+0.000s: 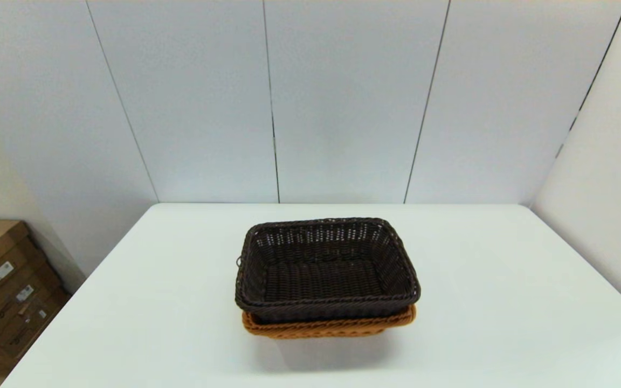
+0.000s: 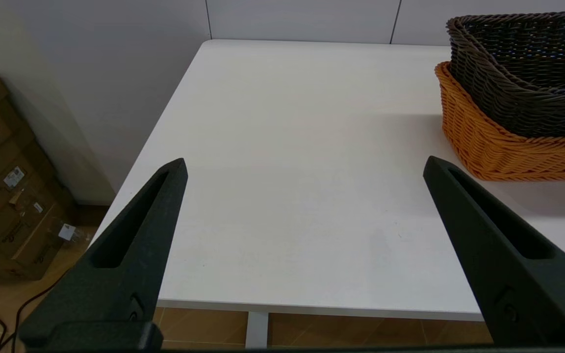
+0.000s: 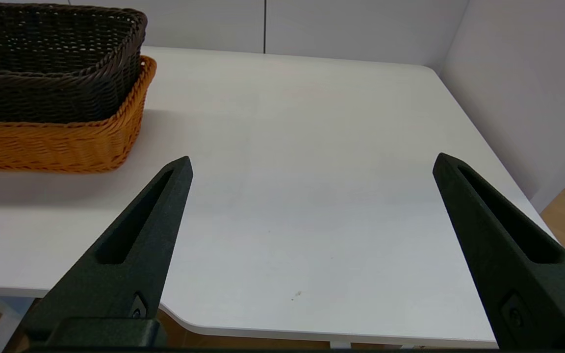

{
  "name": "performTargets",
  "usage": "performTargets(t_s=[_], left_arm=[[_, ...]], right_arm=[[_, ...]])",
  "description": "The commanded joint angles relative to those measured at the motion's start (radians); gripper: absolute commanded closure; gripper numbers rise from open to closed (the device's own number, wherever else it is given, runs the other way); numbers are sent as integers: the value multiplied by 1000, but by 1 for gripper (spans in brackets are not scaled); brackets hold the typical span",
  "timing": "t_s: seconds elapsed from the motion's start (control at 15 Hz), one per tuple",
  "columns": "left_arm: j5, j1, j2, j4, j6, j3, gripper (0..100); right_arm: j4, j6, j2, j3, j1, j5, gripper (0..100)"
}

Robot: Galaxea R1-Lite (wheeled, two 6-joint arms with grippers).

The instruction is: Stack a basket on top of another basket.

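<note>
Centrally on the white table point(image 1: 154, 302), a dark brown basket point(image 1: 325, 269) sits nested inside an orange-tan basket point(image 1: 326, 326), upright, with the tan braided rim showing along the near edge and both baskets empty. Both arms hang back at the table's near edge, well apart from the stack. One, the left gripper point(image 2: 304, 166), has its two black fingers spread wide over bare tabletop, holding nothing. Likewise the right gripper point(image 3: 312, 162) is spread wide and empty. Cardboard boxes point(image 1: 3, 285) stand on the floor to the left.
</note>
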Motion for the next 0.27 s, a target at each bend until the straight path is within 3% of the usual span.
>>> performTargets(t_s=[0.07, 0.27], left_arm=[[1, 0, -2, 0, -2, 0, 0], [2, 0, -2, 0, -3, 0, 0]], right_arm=[[1, 6, 0, -1, 0, -1, 0], [1, 6, 0, -1, 0, -1, 0]])
